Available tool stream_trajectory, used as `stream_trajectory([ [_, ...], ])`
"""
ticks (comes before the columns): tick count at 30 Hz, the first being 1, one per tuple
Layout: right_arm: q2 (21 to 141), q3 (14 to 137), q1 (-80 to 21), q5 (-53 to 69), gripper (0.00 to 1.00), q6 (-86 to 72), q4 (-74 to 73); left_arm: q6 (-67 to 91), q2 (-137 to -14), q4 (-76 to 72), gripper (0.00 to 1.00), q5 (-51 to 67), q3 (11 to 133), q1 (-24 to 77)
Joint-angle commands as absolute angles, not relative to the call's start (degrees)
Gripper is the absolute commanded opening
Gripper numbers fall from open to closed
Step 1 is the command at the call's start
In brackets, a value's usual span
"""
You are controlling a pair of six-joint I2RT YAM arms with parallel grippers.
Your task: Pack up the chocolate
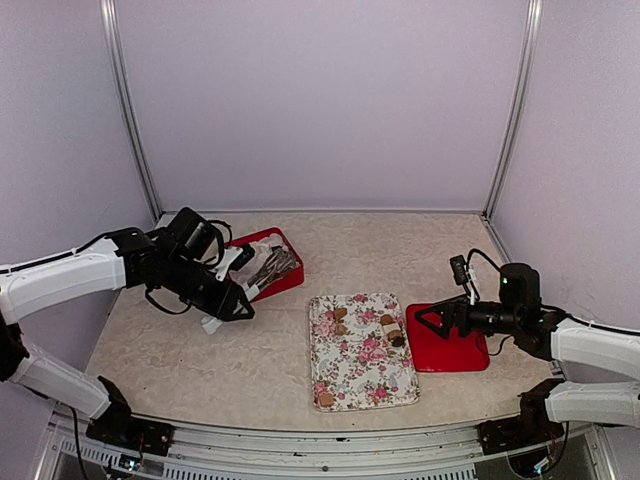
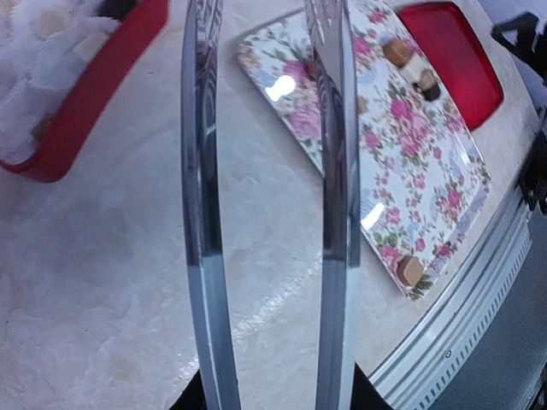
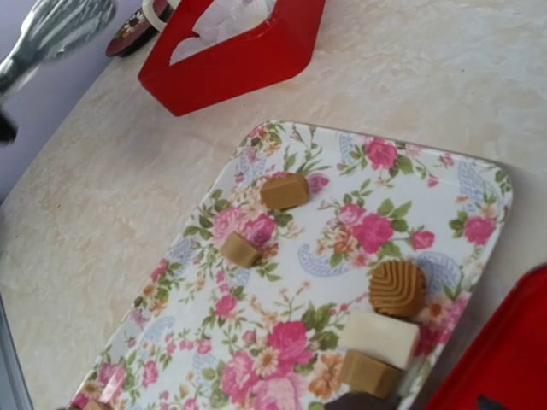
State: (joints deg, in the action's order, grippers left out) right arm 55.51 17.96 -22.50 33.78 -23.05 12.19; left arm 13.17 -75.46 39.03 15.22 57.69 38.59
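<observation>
Several chocolates lie on the floral tray (image 1: 360, 375): two tan ones (image 1: 340, 320) at its far left, a cluster of tan, white and dark ones (image 1: 392, 330) at its far right, and one tan piece (image 1: 325, 398) at the near left corner. The right wrist view shows the cluster's ridged round piece (image 3: 397, 287) and white block (image 3: 379, 337). My left gripper (image 1: 238, 292) is shut on metal tongs (image 2: 201, 213), whose blades stand apart and empty beside the red box (image 1: 288, 280). My right gripper (image 1: 422, 319) hovers over the red lid (image 1: 460, 352), by the tray's right edge.
The red box holds a white crinkled liner (image 2: 34, 51). A dark flowered dish with a white handle (image 3: 137, 21) by it shows past the box in the right wrist view. The table's front metal rail (image 2: 479, 282) runs close to the tray's near corner. Purple walls close in the back and sides.
</observation>
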Motion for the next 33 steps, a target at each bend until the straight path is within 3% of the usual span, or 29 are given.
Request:
stream_trajectory([
  [1,56.3,18.9,-23.1,34.0,1.00,-23.5,13.9,11.6,-77.0,35.9,0.33,13.7,58.1,46.5],
  [13,57.2,18.9,-23.4,34.0,1.00,-23.4,14.2,12.5,-89.0,29.5,0.34,9.7,56.1,57.5],
  [33,57.2,18.9,-23.5,33.7,1.00,-22.9,13.8,10.1,-101.3,28.7,0.33,4.9,62.8,59.2],
])
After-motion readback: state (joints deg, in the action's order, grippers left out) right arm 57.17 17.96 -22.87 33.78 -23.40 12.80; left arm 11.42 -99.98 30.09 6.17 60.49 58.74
